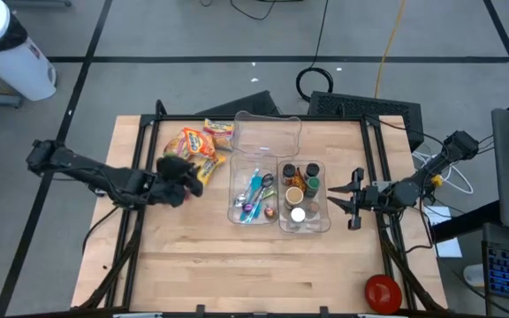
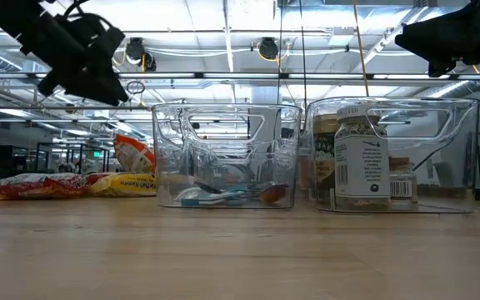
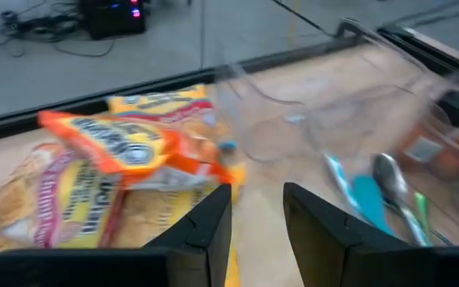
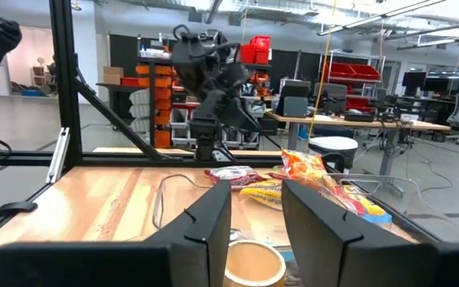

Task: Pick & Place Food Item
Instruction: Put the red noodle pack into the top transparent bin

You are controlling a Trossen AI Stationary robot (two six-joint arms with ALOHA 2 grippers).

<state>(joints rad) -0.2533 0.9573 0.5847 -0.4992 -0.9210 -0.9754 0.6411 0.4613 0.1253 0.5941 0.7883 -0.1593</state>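
Several snack bags (image 1: 194, 146) in orange, yellow and red lie in a heap on the table at the far left; they also show in the left wrist view (image 3: 126, 147) and the low view (image 2: 57, 185). My left gripper (image 1: 193, 177) hovers above the table just near of the bags, open and empty; in its wrist view (image 3: 257, 227) the bags lie ahead of the fingers. My right gripper (image 1: 349, 199) is open and empty at the right side of the jar bin (image 1: 304, 196), raised above the table, and it also shows in its wrist view (image 4: 256, 227).
Three clear bins stand mid-table: an empty one (image 1: 269, 134) at the far side, one with spoons and utensils (image 1: 254, 193), and one with jars (image 2: 390, 158). A red object (image 1: 383, 291) lies at the near right corner. Bare wood lies along the near edge.
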